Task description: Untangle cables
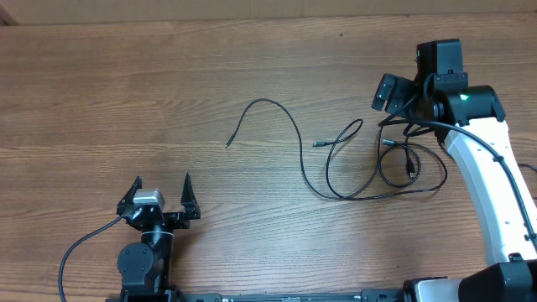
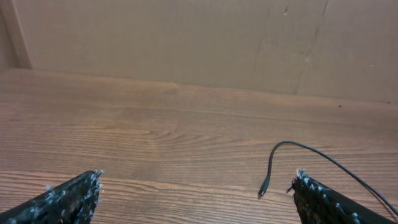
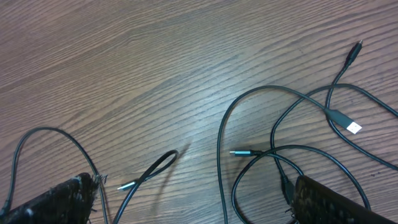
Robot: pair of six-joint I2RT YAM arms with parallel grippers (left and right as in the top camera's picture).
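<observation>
Black-padded right end effector (image 3: 193, 193) is hovering fully open, holding nothing, over the cables (image 3: 339, 118) looping across the desk (image 1: 126, 84). The left end effector (image 1: 161, 180) is gaping empty near one loose end. Strands are probably crossing here, so closing could be pinching two and tightening the tangle.

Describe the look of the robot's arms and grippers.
The right arm is a white link with black joints, a green light and a black wire along it. The left arm is black; the left gripper has a silver block and pointed black fingers.
</observation>
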